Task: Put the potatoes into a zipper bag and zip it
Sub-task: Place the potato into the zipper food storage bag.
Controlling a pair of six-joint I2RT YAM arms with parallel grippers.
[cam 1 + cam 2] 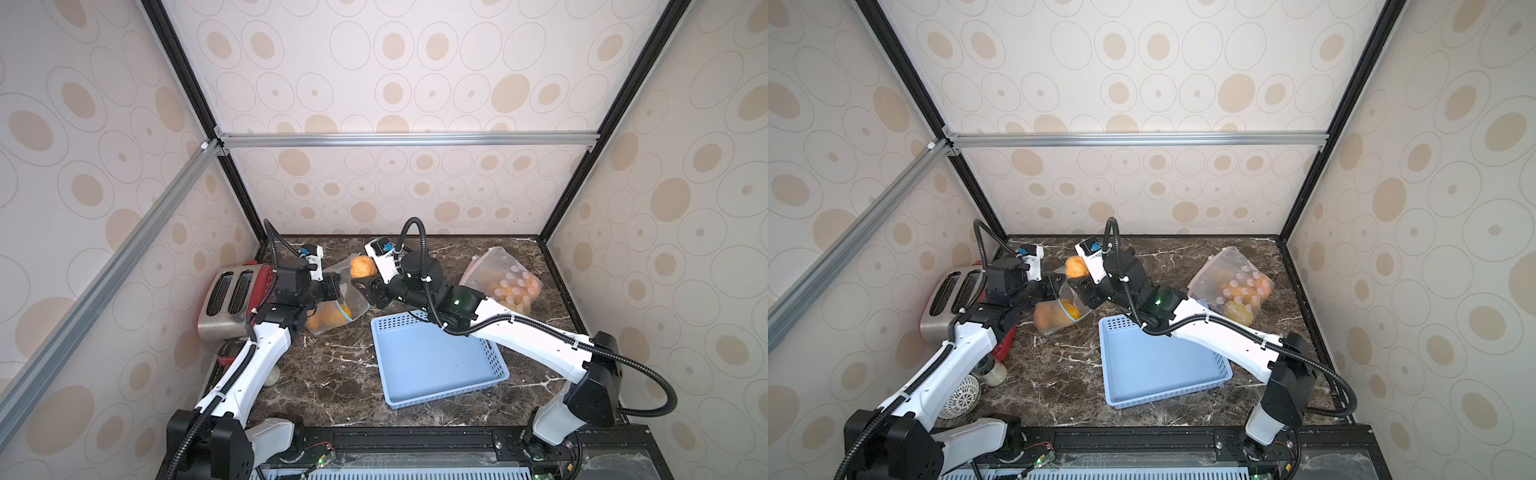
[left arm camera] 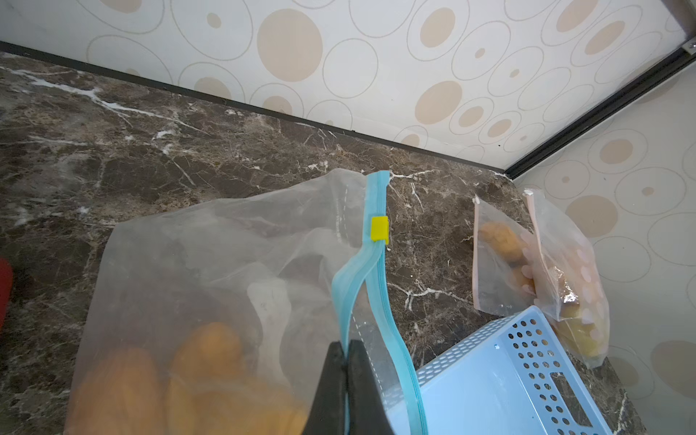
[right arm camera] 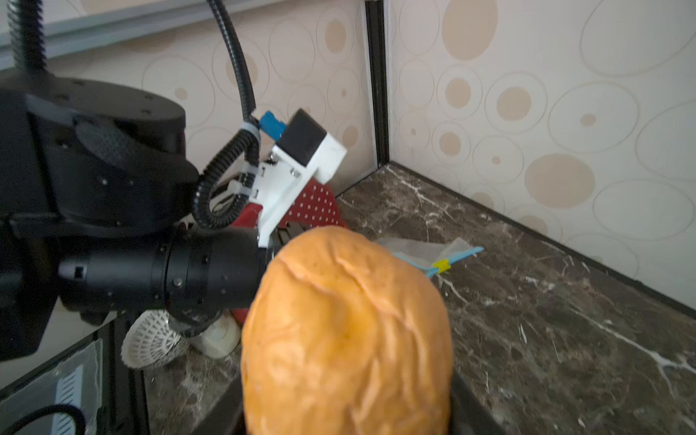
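Note:
A clear zipper bag [image 1: 353, 301] [image 1: 1069, 297] with a blue zip strip [image 2: 376, 196] and a yellow slider [image 2: 379, 229] lies at the back left of the table. Orange-tan potatoes [image 1: 328, 318] [image 2: 211, 350] show through it. My left gripper [image 1: 334, 286] [image 2: 346, 350] is shut on the near lip of its mouth, holding it up. My right gripper [image 1: 365, 284] is shut on one wrinkly potato [image 1: 363, 267] [image 1: 1076, 267] [image 3: 346, 331], held just above the bag's mouth. That potato hides most of the right fingers in the right wrist view.
A blue perforated basket [image 1: 432, 361] [image 2: 489, 376] sits mid-table, under the right arm. A second clear bag [image 1: 507, 282] [image 2: 565, 271] holding potatoes lies at the back right. A red and silver toaster [image 1: 232, 299] stands at the left, with a white jar [image 1: 994, 372] near it.

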